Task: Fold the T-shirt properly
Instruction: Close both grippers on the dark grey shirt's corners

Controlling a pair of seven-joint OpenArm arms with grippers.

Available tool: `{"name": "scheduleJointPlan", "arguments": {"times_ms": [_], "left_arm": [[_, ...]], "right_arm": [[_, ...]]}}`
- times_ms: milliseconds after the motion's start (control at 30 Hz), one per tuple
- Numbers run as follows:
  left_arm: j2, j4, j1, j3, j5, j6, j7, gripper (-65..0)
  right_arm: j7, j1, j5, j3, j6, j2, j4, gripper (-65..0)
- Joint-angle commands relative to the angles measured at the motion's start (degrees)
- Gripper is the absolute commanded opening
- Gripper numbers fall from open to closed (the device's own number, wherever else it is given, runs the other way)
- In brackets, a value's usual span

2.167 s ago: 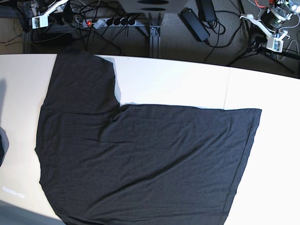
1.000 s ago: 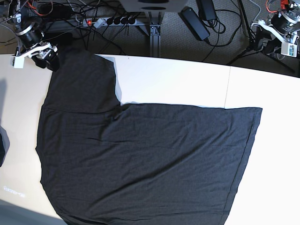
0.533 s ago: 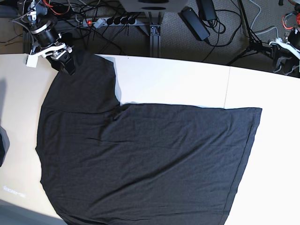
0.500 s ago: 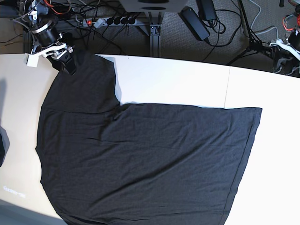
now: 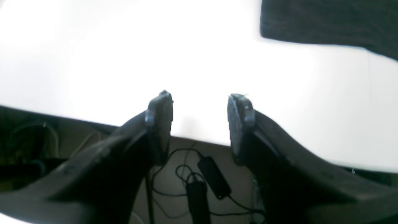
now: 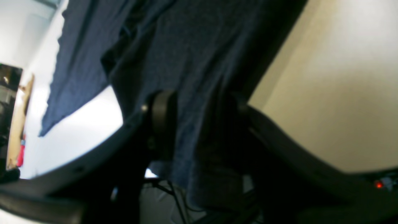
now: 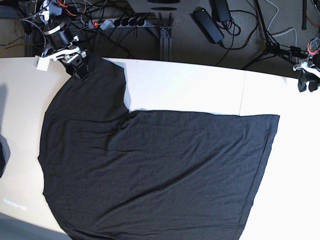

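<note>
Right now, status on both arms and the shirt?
Right gripper at sleeve edge, fabric between jaws. Left gripper open, off shirt. Shirt flat. Nothing in the way.

Plain black T-shirt (image 7: 150,170) with no print showing, white and cream table (image 7: 185,90), black gripper fingers (image 5: 160,118), black cables (image 7: 235,30)

A wide pale table (image 7: 190,85) fills most of the base view, with a thin seam (image 7: 242,95) running across it near the right. The black T-shirt (image 7: 150,170) lies spread flat on it, plain side up, one sleeve (image 7: 92,92) reaching to the far edge at the left. At the left edge, something dark (image 7: 2,155) just shows on the table.
</note>
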State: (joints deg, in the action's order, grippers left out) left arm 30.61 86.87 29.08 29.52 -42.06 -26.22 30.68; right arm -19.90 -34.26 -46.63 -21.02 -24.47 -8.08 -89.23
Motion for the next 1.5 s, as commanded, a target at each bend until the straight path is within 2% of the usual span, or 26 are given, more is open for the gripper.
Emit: {"name": "scheduleJointPlan", "arguments": {"times_ms": [0,67,200,400,500,533,867,1100,1467], "left_arm": [[2.0,-1.1,-1.7,0.5,-0.6,0.0,-1.2,-33.4],[3.0,-4.9,-4.7,0.5,-1.0,-0.3,-1.2,-33.4],[4.6,-10.5,-10.1,0.4,-4.5,-2.3,0.6,-33.4],[5.6,-17.5,-15.8,-4.1,-8.2,-4.3,2.6,-33.4],[5.6,-20.3,-18.4,-8.2,-8.3,-5.6,2.6,-33.4],[5.6,-21.0,-19.1,-9.4,-8.3,-5.6,2.8,-33.4],[5.3,-21.8,-25.4,-14.6,-8.3,-5.6,7.1,-33.4],[3.2,-21.8,-26.1,-19.1,-6.8,-5.6,8.4,-33.4],[1.6,-21.8,-26.1,-19.9,-6.8,-5.6,11.6,-33.4]], "right_arm": [[-2.8,-0.3,3.4,0.1,-1.9,-0.2,0.3,-40.3],[-2.6,0.2,4.1,0.1,-1.9,-0.2,0.3,-43.2],[-2.6,1.7,5.8,0.1,-1.9,-0.1,0.3,-53.8],[-2.6,3.3,6.2,0.1,-1.9,-0.2,0.3,-55.3],[-2.6,3.4,6.2,0.1,-1.9,-0.2,0.3,-64.0],[-2.6,3.4,6.2,0.1,-1.9,-0.2,0.3,-65.0],[-2.6,3.5,6.2,0.1,-1.9,-0.2,0.3,-65.0],[-2.6,3.5,6.1,0.1,-1.9,-0.2,0.3,-65.0],[-2.6,4.3,6.2,0.1,-1.9,-0.2,0.3,-65.0]]}}
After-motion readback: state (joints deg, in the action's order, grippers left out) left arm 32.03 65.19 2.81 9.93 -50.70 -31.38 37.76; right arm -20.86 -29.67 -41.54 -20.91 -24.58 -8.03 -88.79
